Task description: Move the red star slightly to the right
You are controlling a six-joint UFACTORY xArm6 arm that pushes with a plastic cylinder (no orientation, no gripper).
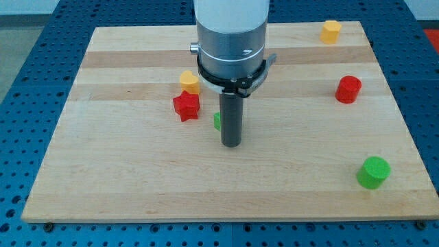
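The red star lies on the wooden board, left of centre. A yellow block sits just above it, close to touching. My tip rests on the board to the right of the red star and slightly lower, apart from it. A green block is mostly hidden behind the rod; only its left edge shows.
A red cylinder stands at the view's right. A green cylinder stands at the lower right. A yellow block sits near the top right edge. The arm's body covers the top centre of the board.
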